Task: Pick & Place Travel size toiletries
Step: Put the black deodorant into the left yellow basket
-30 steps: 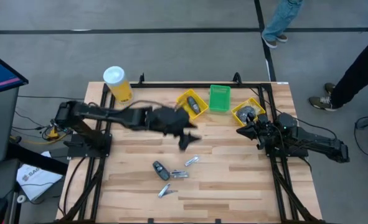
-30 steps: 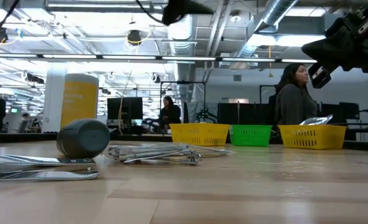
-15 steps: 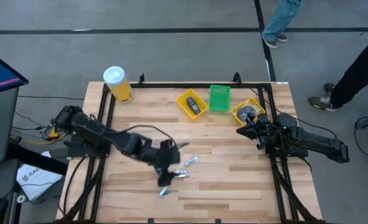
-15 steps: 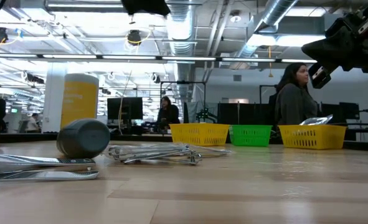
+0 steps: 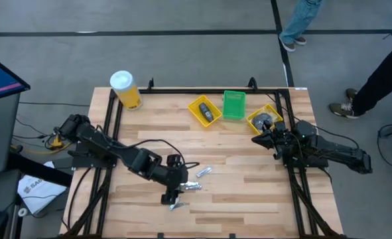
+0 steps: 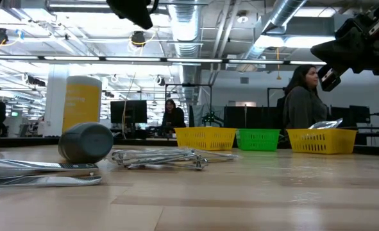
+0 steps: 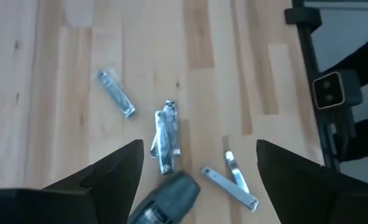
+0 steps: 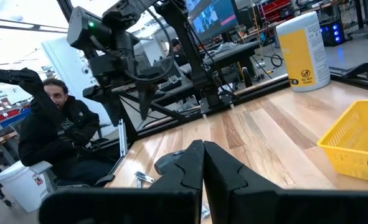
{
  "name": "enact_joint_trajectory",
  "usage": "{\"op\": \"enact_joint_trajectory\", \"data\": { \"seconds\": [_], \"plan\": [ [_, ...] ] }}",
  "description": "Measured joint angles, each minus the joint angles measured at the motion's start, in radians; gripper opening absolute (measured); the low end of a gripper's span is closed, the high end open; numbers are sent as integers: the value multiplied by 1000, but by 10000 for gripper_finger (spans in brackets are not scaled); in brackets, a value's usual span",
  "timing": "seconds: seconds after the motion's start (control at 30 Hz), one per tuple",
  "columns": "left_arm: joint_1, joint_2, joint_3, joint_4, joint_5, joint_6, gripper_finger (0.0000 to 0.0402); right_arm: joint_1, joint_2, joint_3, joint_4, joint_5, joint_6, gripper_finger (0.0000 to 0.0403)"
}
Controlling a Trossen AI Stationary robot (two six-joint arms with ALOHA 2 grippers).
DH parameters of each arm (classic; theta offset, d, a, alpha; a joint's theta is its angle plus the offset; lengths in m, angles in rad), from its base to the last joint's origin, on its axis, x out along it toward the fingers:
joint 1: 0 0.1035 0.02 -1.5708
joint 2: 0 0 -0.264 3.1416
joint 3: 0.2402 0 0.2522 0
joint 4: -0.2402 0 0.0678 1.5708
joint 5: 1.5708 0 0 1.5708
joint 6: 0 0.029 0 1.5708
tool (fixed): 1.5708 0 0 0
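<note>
The left gripper [image 5: 172, 189] hangs above the middle-front part of the desk [image 5: 249, 199], fingers spread wide & holding nothing. Under it lie the loose toiletries: a dark grey oblong piece [image 7: 165, 200], a folded silver clipper [image 7: 166, 135], a second clipper [image 7: 116, 93] and an opened clipper [image 7: 235, 183], all near each other on the wood, two of the clippers overlapping. At the far edge stand 2 yellow trays [image 5: 205, 111] [image 5: 264, 119] w/ a green tray [image 5: 234, 104] between them; the yellow trays each hold a dark item. The right gripper [image 5: 262, 140] waits near the right edge, beside the right yellow tray, fingers pressed together, empty. A yellow canister [image 5: 125, 89] stands at the far-left corner.
</note>
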Motion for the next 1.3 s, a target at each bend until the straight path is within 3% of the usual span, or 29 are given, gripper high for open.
{"op": "enact_joint_trajectory", "data": {
  "seconds": [0.4,0.73,1.07,1.3],
  "plan": [
    [-8,0,0,-67,-4,-5,301,0,0,0,0,0,0,0],
    [-7,-2,-5,-138,-71,-4,301,0,0,0,0,0,0,0],
    [-18,-2,-180,-101,-69,-28,301,0,0,0,0,0,0,0],
    [-12,-2,-324,94,-5,50,301,0,0,0,0,0,0,0]
  ]
}}
